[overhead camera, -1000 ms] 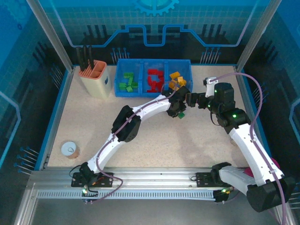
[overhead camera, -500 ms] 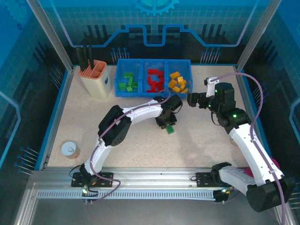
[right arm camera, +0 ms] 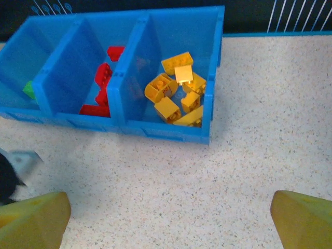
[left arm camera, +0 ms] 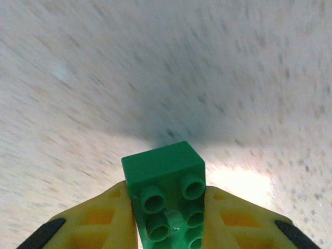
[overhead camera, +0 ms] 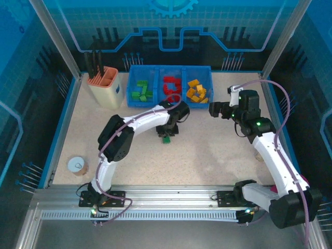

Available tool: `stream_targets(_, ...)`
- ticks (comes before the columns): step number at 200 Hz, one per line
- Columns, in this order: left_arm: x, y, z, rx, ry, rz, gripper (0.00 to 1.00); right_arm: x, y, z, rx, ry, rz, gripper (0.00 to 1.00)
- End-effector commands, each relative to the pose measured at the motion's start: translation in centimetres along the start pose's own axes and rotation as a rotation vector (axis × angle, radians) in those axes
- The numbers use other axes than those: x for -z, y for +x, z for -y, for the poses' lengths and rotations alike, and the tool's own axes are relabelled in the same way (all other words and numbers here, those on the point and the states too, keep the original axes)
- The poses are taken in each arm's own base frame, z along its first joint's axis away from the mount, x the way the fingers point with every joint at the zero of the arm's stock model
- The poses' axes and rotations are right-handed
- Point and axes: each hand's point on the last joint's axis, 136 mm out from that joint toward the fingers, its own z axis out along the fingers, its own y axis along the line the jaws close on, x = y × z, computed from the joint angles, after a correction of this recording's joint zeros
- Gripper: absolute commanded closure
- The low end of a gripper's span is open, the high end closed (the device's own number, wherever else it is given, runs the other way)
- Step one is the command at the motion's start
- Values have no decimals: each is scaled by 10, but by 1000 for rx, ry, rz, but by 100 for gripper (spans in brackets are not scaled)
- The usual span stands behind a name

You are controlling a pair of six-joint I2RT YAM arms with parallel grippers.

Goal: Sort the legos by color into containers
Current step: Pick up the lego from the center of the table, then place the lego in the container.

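I see the low blue plastic tray [overhead camera: 142,104] holding green studded bricks [overhead camera: 141,91] left, red bricks [overhead camera: 170,89] middle, orange-yellow bricks [overhead camera: 197,91] right. My left hand [left arm camera: 167,223] pinches a green brick [left arm camera: 163,171]; my right hand [right arm camera: 168,215] gapes wide.

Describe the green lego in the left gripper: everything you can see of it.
The green lego is a small glossy plastic brick with two rows of round hollow studs facing the wrist camera. The yellow fingers of the left gripper clamp its two sides, over the speckled table, near the blue tray.
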Motion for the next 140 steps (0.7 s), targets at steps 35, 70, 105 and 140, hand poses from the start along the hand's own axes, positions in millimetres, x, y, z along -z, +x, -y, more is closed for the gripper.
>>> stream_targets(35, 74, -129, -67, 111, 11, 334, 78, -17, -3, 7, -7, 23, -42, 0)
stream_targets(70, 86, -199, -98, 222, 8, 522, 77, -28, -4, 5, -11, 13, -68, 0)
stream_targets(105, 65, -248, -100, 259, 35, 551, 76, -36, -7, 1, -19, -6, -92, 0)
stream_targets(140, 35, -286, -98, 263, 33, 557, 76, -35, -10, -5, 5, -19, -117, 0)
